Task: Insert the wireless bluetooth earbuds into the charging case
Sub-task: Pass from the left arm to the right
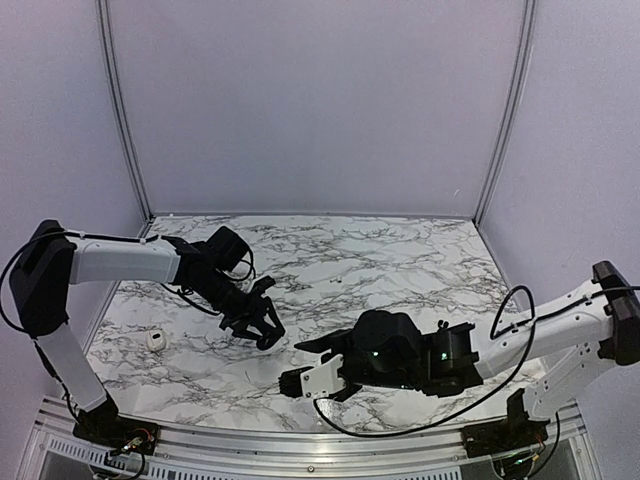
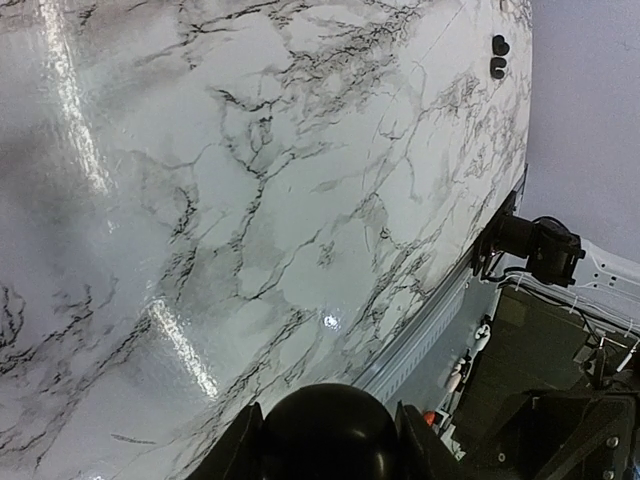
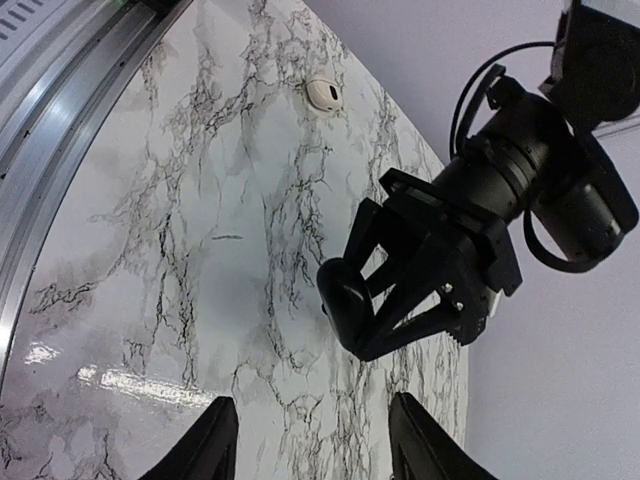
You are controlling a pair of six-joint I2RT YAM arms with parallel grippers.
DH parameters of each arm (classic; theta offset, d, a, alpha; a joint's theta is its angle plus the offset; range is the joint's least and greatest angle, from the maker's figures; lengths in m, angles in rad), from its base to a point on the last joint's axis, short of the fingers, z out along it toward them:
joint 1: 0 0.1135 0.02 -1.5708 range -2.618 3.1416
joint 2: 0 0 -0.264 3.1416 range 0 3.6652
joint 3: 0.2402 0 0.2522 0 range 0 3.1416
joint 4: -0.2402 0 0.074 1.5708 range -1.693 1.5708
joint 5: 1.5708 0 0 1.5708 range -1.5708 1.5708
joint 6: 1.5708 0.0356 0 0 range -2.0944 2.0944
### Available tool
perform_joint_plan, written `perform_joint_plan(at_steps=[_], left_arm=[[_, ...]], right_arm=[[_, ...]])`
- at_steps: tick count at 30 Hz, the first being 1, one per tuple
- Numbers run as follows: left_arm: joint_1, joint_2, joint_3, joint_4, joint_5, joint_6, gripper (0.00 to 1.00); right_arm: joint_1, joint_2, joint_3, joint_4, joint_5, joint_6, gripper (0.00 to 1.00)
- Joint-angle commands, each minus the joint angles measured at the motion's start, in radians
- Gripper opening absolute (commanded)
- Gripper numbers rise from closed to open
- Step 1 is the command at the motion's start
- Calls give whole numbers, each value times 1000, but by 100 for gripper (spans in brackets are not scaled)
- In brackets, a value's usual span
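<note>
My left gripper (image 1: 262,330) hangs over the middle of the marble table (image 1: 400,260), shut on a glossy black rounded object (image 2: 330,435) that fills the gap between its fingers. From the right wrist view, the same black object (image 3: 345,300) sits in the left gripper's (image 3: 420,290) jaws just above the table. The small white charging case (image 1: 155,340) lies on the table's left side, also visible as the white case (image 3: 323,93). Two tiny black pieces (image 2: 498,56), perhaps the earbuds, lie near a table edge. My right gripper (image 1: 298,362) points at the left one, open and empty (image 3: 312,400).
A metal rail (image 1: 300,445) runs along the table's near edge, with both arm bases and cables on it. White walls with metal posts (image 1: 125,110) close in the back and sides.
</note>
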Motion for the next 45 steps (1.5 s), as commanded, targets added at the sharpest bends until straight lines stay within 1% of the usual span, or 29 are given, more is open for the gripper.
perform_joint_plan(at_steps=[1, 3, 8, 12, 22, 28, 35, 38, 45], left_arm=[[-19, 49, 52, -29, 37, -65, 31], [-27, 60, 62, -32, 28, -90, 32], [-57, 81, 90, -40, -7, -125, 35], [-74, 80, 106, -42, -38, -143, 36], [-107, 87, 112, -46, -81, -154, 38], [-122, 89, 122, -49, -114, -158, 38], [-131, 85, 137, -55, -118, -168, 39], [-133, 80, 142, -58, -125, -174, 39], [-137, 67, 143, -69, -148, -181, 41]], right_arm=[[16, 69, 98, -33, -19, -62, 51], [15, 99, 127, -55, -20, -64, 51], [28, 172, 134, -15, 117, -103, 51], [40, 222, 135, 8, 175, -136, 50], [57, 295, 126, 154, 353, -242, 50], [68, 295, 123, 220, 364, -287, 50], [67, 364, 152, 213, 385, -285, 49], [64, 382, 146, 237, 400, -295, 49], [47, 396, 157, 272, 478, -313, 51]])
